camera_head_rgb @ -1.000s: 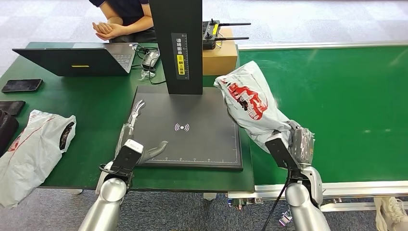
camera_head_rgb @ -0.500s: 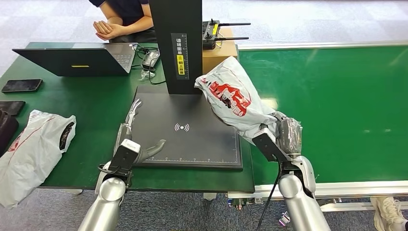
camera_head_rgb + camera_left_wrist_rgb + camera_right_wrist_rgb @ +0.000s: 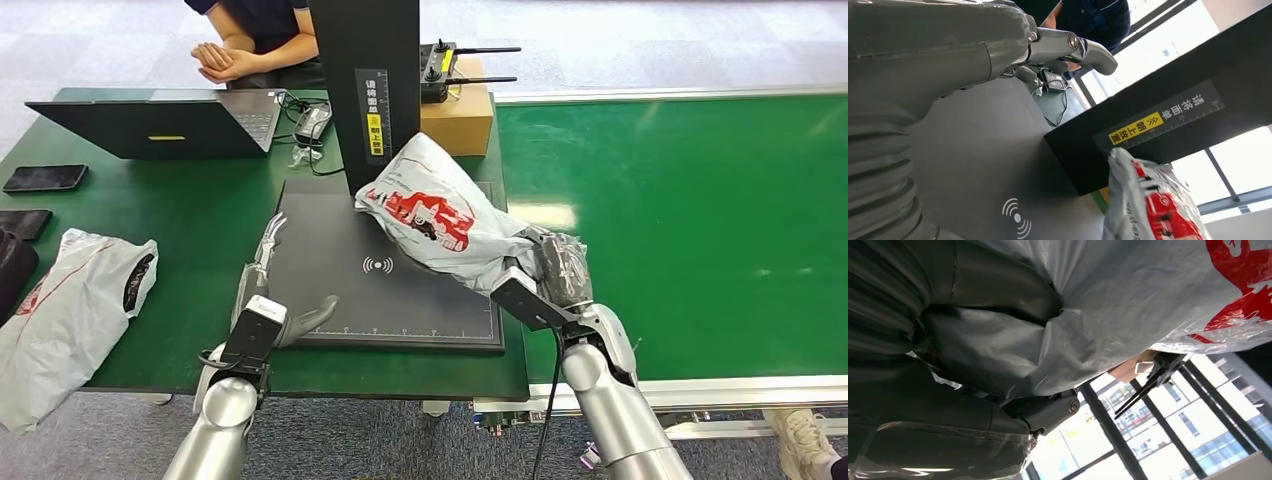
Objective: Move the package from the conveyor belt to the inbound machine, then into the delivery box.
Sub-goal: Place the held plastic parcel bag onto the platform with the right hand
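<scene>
A grey plastic package (image 3: 435, 217) with red print hangs tilted over the right half of the black scanner plate (image 3: 330, 235), in front of its black upright column (image 3: 368, 90). My right hand (image 3: 553, 275) grips the package's near end at the plate's right edge; the bag (image 3: 1128, 305) wraps over the fingers (image 3: 1043, 412) in the right wrist view. My left hand (image 3: 277, 290) lies open at the plate's left front corner, fingers stretched along its edge. From the left wrist the package (image 3: 1148, 200) appears beside the column's yellow label (image 3: 1135, 130). The green conveyor belt (image 3: 700, 220) runs to the right.
A second grey package (image 3: 70, 300) lies on the green table at front left. A laptop (image 3: 160, 122), a phone (image 3: 45, 177), a cardboard box (image 3: 458, 115) with a remote control on it, and a seated person's hands (image 3: 225, 60) are at the back.
My right hand has carried the package leftward, from above the belt's edge to over the scanner plate. The left hand has barely shifted.
</scene>
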Tool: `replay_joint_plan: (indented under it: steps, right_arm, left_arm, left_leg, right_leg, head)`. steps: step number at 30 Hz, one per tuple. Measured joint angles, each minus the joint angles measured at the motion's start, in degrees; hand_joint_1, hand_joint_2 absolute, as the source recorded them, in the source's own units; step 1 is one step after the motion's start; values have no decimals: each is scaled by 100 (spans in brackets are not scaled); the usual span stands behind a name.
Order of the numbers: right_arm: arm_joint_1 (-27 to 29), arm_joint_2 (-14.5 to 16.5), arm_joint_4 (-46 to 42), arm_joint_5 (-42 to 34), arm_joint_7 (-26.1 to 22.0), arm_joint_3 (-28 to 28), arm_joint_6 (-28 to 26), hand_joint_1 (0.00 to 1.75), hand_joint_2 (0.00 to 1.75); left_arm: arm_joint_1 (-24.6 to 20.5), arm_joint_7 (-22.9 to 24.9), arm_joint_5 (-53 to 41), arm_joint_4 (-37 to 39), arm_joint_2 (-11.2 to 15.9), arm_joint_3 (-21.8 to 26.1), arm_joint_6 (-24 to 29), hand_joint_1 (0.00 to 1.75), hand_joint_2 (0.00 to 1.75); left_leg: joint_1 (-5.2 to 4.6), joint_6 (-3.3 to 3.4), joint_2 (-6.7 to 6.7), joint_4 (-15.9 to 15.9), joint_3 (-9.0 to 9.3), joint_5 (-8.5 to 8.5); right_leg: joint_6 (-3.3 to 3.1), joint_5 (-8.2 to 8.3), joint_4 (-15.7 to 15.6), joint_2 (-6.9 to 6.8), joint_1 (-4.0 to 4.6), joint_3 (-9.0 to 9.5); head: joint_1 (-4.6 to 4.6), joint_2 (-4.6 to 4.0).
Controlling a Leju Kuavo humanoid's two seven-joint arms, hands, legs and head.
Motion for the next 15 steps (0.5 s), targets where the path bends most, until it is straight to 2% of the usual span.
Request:
replay_joint_plan:
  steps: [7, 15]
  right_arm:
    - [-379, -22, 498, 2, -167, 377, 154, 136, 175]
    - [-512, -24, 921, 57, -186, 701, 276, 134, 175]
  left_arm:
    - [142, 38, 32, -161, 15, 84, 56, 0, 175]
    - [207, 36, 49, -200, 48, 99, 55, 0, 175]
  left_leg:
    - [0, 0, -2, 0, 0, 1]
    - [0, 0, -3, 0, -1, 1]
  right_leg:
    - [0, 0, 1, -2, 0, 1]
    - [0, 0, 1, -4, 0, 0]
  head:
    - [1, 0]
    - [0, 0]
